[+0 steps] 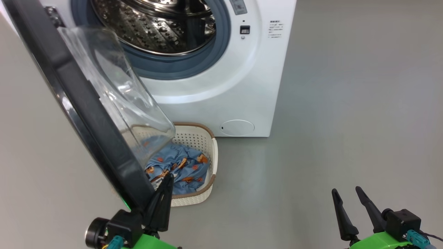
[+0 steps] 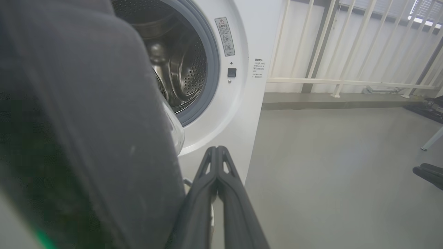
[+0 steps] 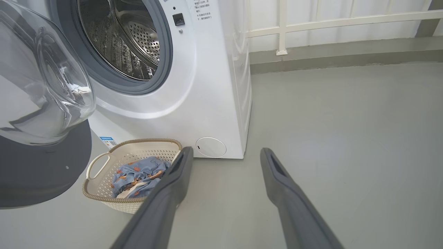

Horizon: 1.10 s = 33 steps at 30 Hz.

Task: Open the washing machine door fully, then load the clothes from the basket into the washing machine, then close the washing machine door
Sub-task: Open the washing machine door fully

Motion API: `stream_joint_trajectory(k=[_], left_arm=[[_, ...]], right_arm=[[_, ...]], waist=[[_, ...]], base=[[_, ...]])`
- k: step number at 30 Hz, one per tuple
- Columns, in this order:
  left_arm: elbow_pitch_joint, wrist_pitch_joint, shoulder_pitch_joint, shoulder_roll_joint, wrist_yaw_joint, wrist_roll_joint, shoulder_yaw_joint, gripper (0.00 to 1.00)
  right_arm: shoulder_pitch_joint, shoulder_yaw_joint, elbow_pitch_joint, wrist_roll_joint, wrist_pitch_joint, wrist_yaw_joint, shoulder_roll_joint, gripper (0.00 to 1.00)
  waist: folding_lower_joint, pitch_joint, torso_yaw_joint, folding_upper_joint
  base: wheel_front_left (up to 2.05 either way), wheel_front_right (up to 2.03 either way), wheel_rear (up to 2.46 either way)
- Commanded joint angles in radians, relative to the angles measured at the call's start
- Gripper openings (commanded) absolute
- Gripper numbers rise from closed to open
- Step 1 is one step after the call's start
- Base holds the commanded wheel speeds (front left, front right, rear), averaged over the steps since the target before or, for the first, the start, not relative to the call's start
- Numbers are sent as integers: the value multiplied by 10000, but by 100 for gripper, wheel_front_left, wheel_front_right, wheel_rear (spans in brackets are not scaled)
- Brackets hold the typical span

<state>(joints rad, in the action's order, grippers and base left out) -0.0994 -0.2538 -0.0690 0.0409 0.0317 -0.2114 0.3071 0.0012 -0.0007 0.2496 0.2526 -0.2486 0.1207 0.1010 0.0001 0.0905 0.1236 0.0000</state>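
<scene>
On washing machine (image 2: 238, 114) label (image 2: 224, 36) — warning triangle; txt illegible, maybe Chinese.

The washing machine (image 1: 221, 97) is white, with a grey-blue gasket (image 1: 166, 69) around a shiny steel drum (image 1: 152, 31) that is dotted with small holes. The washing machine door (image 1: 86, 114) has a black rim and clear glass. In front of the washing machine, the basket (image 1: 195, 138) is cream-white with a pattern of holes and a brown woven rim. The clothes (image 1: 180, 162) in it are light blue with small orange-brown figures. The floor (image 1: 346, 121) around the washing machine is plain grey.
</scene>
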Motion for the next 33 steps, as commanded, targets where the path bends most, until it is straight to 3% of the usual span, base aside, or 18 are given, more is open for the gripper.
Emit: stream_joint_trajectory(k=[1,11,33], left_arm=[[257,29,-166,368,260,28,-656,0],[828,233,198,383,454,25,-500,0],[1869,505,803,436,878,-87,-369,0]], right_arm=[[-53,247,-193,74,-127,100,95,100],[-138,302,-151,129,-130,100,112,100],[-271,311,-149,159,-131,100,166,100]], waist=[[-1,6,103,0],[-1,54,515,0],[-1,236,760,0]], base=[[0,0,0],[0,0,0],[0,0,0]])
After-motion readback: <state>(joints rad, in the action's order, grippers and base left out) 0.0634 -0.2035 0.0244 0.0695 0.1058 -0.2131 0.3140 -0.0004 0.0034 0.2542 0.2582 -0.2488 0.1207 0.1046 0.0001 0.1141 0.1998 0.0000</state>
